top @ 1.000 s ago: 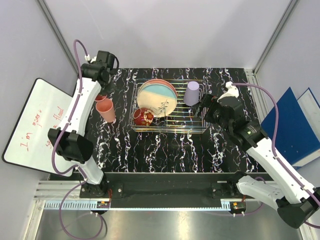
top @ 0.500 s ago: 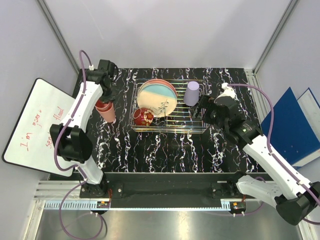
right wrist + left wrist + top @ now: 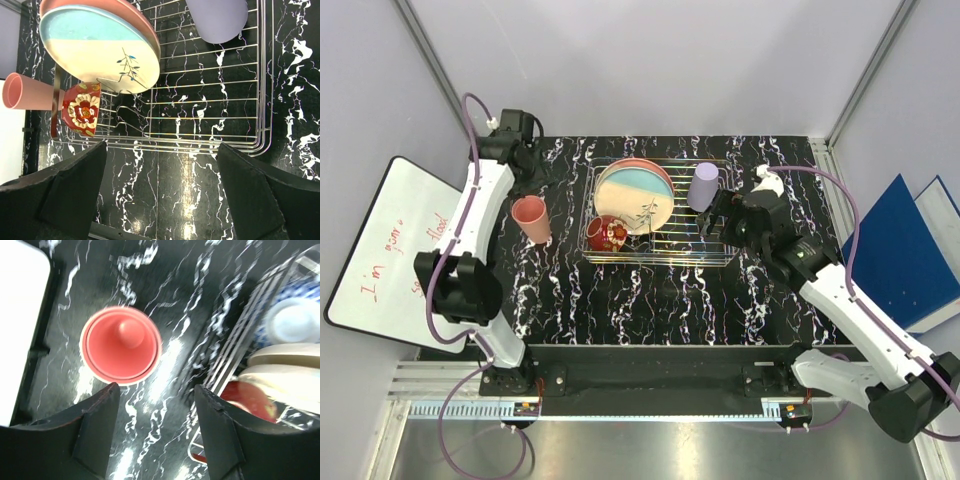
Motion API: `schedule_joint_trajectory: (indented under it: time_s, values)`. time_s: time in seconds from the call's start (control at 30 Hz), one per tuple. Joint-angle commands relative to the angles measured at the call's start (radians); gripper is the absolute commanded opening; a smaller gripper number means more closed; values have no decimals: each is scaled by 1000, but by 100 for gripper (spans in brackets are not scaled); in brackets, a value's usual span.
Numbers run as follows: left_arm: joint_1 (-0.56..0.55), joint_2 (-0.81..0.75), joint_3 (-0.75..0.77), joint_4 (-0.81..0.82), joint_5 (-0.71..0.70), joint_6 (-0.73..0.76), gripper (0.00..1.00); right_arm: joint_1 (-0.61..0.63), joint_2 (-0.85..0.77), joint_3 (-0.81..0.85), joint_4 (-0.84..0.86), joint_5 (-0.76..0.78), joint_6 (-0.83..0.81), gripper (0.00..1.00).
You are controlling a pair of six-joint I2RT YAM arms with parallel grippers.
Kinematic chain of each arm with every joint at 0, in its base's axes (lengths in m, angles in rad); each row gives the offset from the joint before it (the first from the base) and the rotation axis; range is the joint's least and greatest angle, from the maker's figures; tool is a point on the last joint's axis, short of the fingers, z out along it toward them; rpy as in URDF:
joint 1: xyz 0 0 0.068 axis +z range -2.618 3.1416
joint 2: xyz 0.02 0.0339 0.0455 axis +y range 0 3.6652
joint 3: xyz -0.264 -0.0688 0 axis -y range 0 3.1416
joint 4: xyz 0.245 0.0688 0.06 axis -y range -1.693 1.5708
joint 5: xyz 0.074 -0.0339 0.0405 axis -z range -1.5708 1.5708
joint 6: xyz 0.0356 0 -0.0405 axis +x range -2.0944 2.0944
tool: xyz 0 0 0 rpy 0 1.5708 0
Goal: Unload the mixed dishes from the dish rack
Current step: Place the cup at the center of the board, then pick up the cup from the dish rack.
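The dish rack (image 3: pixel 710 245) holds two large plates (image 3: pixel 633 195) leaning together, a red flowered bowl (image 3: pixel 608 234) at its near-left corner and an upturned lavender cup (image 3: pixel 702 186) at the far right. Left of the rack, pink cups (image 3: pixel 531 218) stand nested on the table. My left gripper (image 3: pixel 528 168) hangs open above and behind them; its wrist view looks straight down on the pink cups (image 3: pixel 121 342), apart from the gripper (image 3: pixel 156 405). A blue-white bowl (image 3: pixel 295 315) shows behind the plates. My right gripper (image 3: pixel 160 170) is open over the rack's (image 3: pixel 210 105) right edge, holding nothing.
A whiteboard (image 3: pixel 380 250) with red writing leans off the table's left edge. Blue folders (image 3: pixel 905 250) lie beyond the right edge. Black marbled tabletop (image 3: pixel 650 300) spreads in front of the rack.
My left gripper lowered a pink cup into the other pink cup, opened, and pulled up and back. The right arm crept slightly toward the rack.
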Motion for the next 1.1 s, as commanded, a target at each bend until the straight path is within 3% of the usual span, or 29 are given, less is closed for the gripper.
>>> schedule_joint_trajectory:
  time_s: [0.0, 0.1, 0.27, 0.37, 0.53, 0.7, 0.83, 1.07]
  values:
    - [-11, -78, 81, 38, -7, 5, 66, -1, 12, 43, 27, 8, -15, 100]
    - [-52, -134, 112, 47, -65, -4, 66, -1, 15, 54, 23, 50, -31, 100]
    - [-186, -327, 66, 193, -47, 16, 67, -1, 28, 67, 60, 175, -64, 100]
    - [-244, -447, -63, 323, 77, 27, 67, -4, 66, 95, 115, 84, -93, 100]
    - [-328, -621, -377, 530, 159, 21, 67, -6, 173, 130, 191, -156, -49, 100]
    - [-356, -759, -572, 577, 187, -15, 67, -32, 218, 76, 299, 12, -37, 100]
    - [-368, -822, -638, 575, 187, -24, 66, -74, 398, 255, 218, 184, -109, 100]
    - [-370, -860, -687, 560, 170, -12, 67, -134, 693, 566, 104, 243, -137, 100]
